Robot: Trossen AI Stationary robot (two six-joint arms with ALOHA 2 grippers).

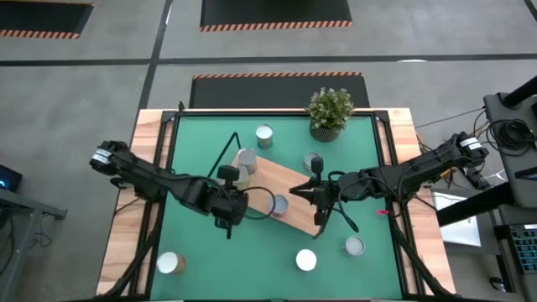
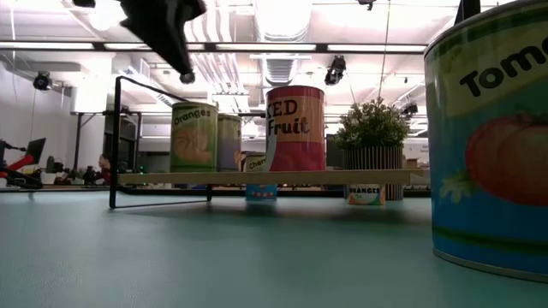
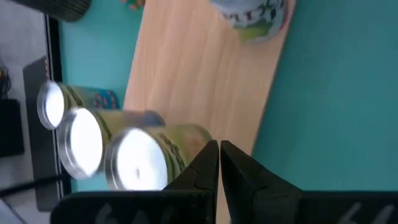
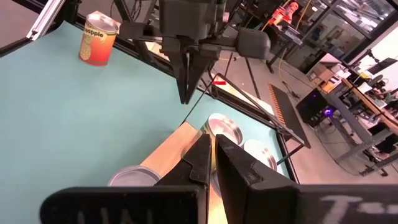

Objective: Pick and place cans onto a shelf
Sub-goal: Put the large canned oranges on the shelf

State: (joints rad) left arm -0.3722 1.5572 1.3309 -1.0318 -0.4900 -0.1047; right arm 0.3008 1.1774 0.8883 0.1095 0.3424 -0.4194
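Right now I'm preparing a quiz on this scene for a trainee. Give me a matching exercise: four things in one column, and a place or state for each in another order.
Things:
1. potted plant
2. shelf
3. tomato can
4. left gripper

Places or states:
A. jaws shut
B. standing on the green mat, off the shelf, nearest the low camera
C. at the mat's far edge
D. lying diagonally across the middle of the mat

Pairs: 1-C, 2-D, 3-B, 4-A
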